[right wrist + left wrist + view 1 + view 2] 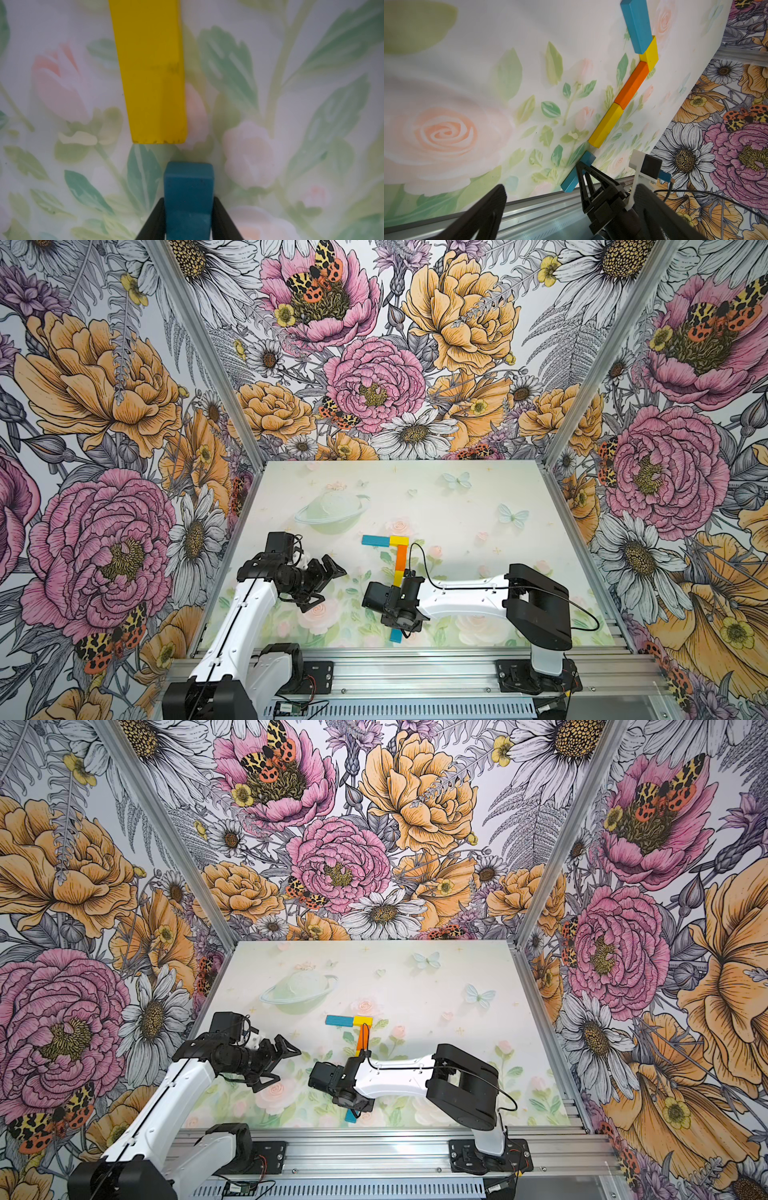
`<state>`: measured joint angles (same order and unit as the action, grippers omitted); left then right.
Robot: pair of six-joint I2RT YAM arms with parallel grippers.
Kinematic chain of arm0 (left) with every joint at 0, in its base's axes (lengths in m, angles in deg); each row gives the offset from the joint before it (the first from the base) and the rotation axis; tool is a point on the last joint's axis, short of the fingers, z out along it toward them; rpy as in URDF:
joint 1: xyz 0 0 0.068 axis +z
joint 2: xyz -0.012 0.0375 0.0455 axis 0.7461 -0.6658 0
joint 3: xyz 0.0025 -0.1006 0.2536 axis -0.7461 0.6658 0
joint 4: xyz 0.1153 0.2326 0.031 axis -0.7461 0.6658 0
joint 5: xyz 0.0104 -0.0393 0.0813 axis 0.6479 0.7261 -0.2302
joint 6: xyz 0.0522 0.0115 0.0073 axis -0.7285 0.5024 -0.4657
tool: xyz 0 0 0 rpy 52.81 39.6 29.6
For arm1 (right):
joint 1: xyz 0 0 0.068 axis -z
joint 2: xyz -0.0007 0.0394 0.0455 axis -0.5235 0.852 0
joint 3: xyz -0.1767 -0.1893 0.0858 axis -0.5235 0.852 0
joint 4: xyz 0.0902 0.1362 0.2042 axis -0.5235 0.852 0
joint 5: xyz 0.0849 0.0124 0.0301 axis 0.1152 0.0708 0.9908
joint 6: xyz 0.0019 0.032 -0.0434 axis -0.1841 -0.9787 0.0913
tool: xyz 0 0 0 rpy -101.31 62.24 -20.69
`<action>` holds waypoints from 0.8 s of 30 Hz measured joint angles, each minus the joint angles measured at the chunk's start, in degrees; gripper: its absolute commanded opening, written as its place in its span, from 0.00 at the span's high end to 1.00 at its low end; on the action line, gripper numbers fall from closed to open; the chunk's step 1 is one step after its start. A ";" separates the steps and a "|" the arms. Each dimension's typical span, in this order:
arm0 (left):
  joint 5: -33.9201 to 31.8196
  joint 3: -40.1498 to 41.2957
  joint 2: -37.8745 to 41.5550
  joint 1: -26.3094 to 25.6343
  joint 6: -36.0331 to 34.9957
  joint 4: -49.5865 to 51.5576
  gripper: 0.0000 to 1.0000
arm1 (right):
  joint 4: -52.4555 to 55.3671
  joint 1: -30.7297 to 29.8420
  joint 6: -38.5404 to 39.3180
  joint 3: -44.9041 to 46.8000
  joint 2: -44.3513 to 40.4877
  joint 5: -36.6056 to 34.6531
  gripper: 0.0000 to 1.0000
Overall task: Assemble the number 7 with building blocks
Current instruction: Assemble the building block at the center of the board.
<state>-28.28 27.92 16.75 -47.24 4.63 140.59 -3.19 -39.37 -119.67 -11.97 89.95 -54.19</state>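
Only writing: faint stamp (173, 68) on long yellow bar (149, 72), unreadable. Right gripper (189, 200) is clamped on lower blue bar (188, 182), a black finger (155, 218) flat against each long side. That bar sits at the foot of the 7 (362, 1038), near the yellow end, small gap, slightly off-line. Rest touch: top blue bar (375, 540), short yellow (399, 540), orange (400, 558). All matte, square-edged. Left gripper (328, 585) is spread wide over floral mat (457, 506), well apart from the blocks.

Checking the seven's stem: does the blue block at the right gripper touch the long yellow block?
No, the right wrist view shows a strip of mat between the blue block and the yellow block.
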 measured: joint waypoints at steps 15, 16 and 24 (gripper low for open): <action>-0.02 0.00 0.00 0.00 0.02 0.00 0.01 | -0.90 1.44 1.11 -0.22 0.00 1.49 0.59; 0.00 0.00 0.00 0.00 0.02 0.00 0.01 | -0.85 1.75 1.20 -0.22 0.00 1.60 0.60; 0.00 0.00 0.00 0.00 0.02 0.00 0.01 | -0.72 3.15 2.16 -0.37 0.00 2.49 0.70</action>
<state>-28.28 27.92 16.75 -47.24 4.65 140.59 -3.91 -36.22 -117.51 -12.34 89.95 -51.70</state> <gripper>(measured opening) 0.990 0.342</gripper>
